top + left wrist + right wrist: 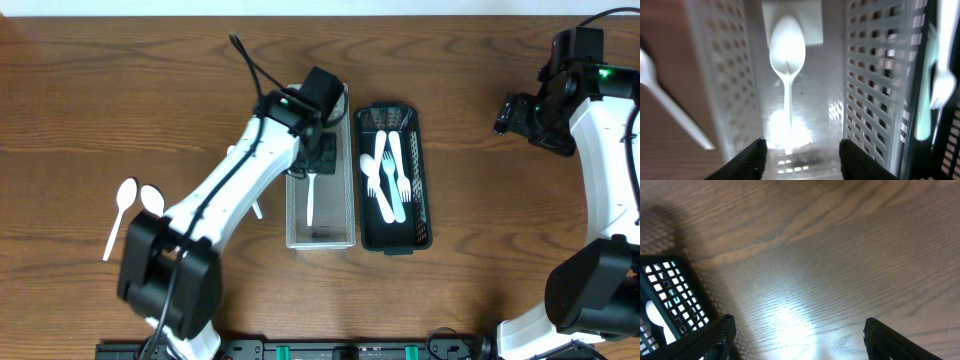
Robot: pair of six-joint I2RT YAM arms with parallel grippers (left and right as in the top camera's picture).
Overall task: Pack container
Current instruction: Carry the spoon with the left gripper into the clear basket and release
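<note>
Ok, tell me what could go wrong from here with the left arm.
The left jaws stand partly open above the clear basket; a low sideways move could catch a wall and drag it.
The spoon has its handle end below the jaws and might get snagged if they come down.
The two loose spoons lie close together; grabbing one may knock the other.

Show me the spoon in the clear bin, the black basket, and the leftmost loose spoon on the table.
spoon in the clear bin (787, 47), left wrist view, bowl.
black basket (424, 190), overhead view, right wall.
leftmost loose spoon (126, 194), overhead view, bowl.
</note>
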